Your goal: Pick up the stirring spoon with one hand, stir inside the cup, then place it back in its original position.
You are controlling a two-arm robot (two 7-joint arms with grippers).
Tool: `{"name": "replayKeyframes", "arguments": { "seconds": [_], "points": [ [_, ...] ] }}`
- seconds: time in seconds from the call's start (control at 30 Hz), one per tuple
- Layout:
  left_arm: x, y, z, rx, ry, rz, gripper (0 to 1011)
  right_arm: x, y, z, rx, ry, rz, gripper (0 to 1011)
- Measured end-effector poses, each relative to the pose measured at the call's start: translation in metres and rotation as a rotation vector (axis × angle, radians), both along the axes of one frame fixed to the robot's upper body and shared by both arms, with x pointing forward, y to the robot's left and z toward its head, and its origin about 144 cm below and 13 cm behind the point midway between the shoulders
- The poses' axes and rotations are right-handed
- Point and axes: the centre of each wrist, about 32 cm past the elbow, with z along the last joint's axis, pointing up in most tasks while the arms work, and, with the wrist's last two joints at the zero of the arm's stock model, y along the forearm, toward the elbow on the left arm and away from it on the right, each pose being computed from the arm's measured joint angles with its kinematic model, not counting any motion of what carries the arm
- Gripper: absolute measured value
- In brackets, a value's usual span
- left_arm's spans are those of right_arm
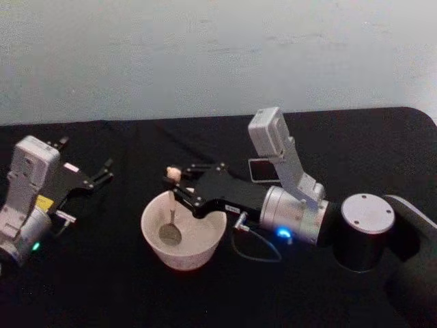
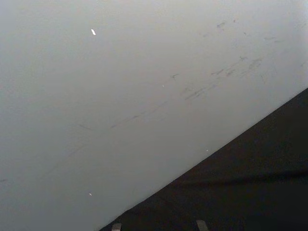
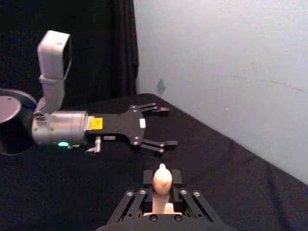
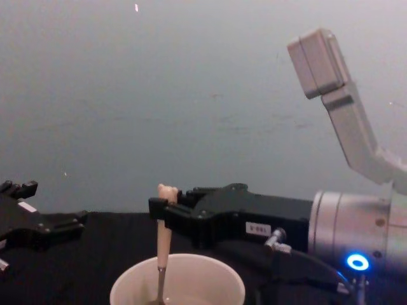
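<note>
The stirring spoon [image 1: 171, 219] stands nearly upright in the cup [image 1: 151, 236], a wide cream-white bowl on the black table. Its metal bowl rests low inside the cup and its bear-head top [image 3: 162, 178] pokes out above the jaws. My right gripper [image 1: 176, 186] is shut on the cream handle just over the cup's far rim, as the chest view shows with the spoon [image 4: 163, 244], the gripper [image 4: 164, 213] and the cup [image 4: 210, 283]. The dark square holder [image 1: 262, 170] stands behind my right wrist, partly hidden. My left gripper [image 1: 83, 158] is parked open at the left, with nothing between its fingers.
The black table [image 1: 102, 287] ends at a pale wall [image 1: 205, 55] behind. A thin cable [image 1: 256, 249] loops under my right wrist beside the cup. In the right wrist view, my left gripper [image 3: 167, 126] hangs farther off.
</note>
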Motion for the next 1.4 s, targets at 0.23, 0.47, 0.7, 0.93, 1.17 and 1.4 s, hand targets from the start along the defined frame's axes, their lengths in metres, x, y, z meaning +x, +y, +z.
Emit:
{"name": "replayKeyframes", "arguments": {
  "seconds": [0.23,0.47,0.7,0.93,1.17,1.4],
  "points": [
    [0.000,0.000,0.000,0.000,0.000,0.000,1001,0.010,0.003,0.003,0.001,-0.011,-0.042,214],
    [0.000,0.000,0.000,0.000,0.000,0.000,1001,0.018,-0.003,0.005,-0.007,-0.019,-0.086,214],
    [0.000,0.000,0.000,0.000,0.000,0.000,1001,0.020,-0.017,0.006,-0.018,-0.027,-0.112,214],
    [0.000,0.000,0.000,0.000,0.000,0.000,1001,0.013,-0.032,0.009,-0.026,-0.037,-0.095,214],
    [0.000,0.000,0.000,0.000,0.000,0.000,1001,0.001,-0.044,0.012,-0.024,-0.033,-0.054,214],
    [0.000,0.000,0.000,0.000,0.000,0.000,1001,-0.016,-0.053,0.013,-0.023,-0.016,0.001,214]
  ]
}}
